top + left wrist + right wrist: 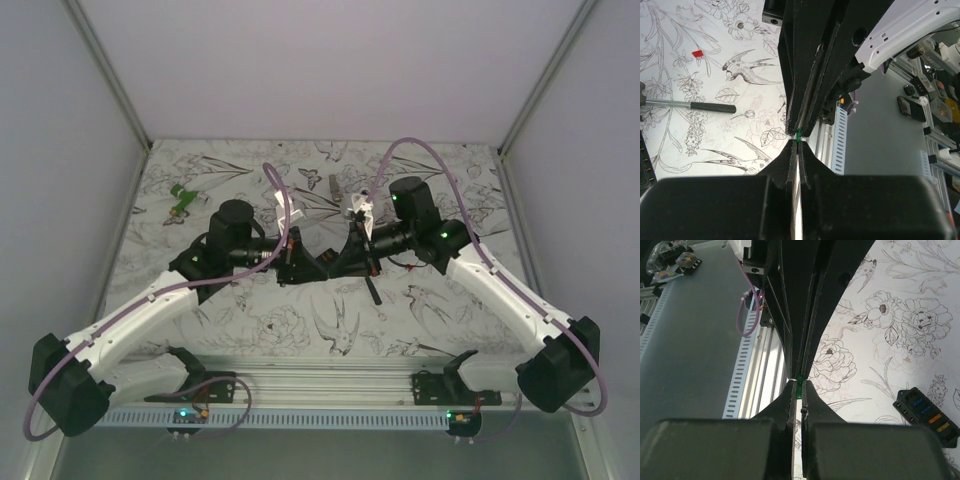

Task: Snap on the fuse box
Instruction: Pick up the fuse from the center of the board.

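My two grippers meet tip to tip above the table, the left gripper (320,264) (797,140) facing the right gripper (332,264) (800,383). A tiny green fuse (799,389) (798,134) sits where the tips meet. The right jaws are pinched on its body, and the left jaws are pressed together with its end at their tips. The fuse box (927,415), a small black box with coloured fuses in it, lies on the table to the right in the right wrist view, well apart from both grippers. I cannot make it out in the top view.
A hammer (690,105) with a black handle and metal shaft lies on the flower-print table (250,330). A small red fuse (698,53) lies beyond it. A green piece (181,200) rests far left, and a white-grey object (360,208) sits behind the grippers.
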Robot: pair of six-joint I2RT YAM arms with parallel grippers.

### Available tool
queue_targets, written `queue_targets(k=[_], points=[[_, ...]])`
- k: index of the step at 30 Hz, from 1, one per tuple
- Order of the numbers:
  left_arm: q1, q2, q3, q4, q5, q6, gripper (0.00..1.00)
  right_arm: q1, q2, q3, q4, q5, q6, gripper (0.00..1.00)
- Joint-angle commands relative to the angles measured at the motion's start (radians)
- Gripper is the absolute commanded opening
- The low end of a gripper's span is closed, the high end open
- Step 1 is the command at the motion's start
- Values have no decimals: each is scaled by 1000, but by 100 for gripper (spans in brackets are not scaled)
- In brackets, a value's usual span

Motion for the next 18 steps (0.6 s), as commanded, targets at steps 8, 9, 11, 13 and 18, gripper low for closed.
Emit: queue_targets(k=[8, 9, 11, 13, 18], points=[[-14, -2, -7, 31, -104, 37, 21, -19, 15, 23, -6, 142, 50, 0], [-14, -4, -16, 29, -121, 40, 28, -30, 12, 19, -7, 171, 61, 0], [-12, -8, -35, 21, -175, 49, 40, -65, 5, 4, -8, 236, 96, 0], [-10, 0, -43, 1, -236, 63, 53, -99, -4, -12, -9, 313, 140, 0], [-9, 87, -8, -93, -446, 111, 79, -189, -25, -68, -14, 514, 235, 0]])
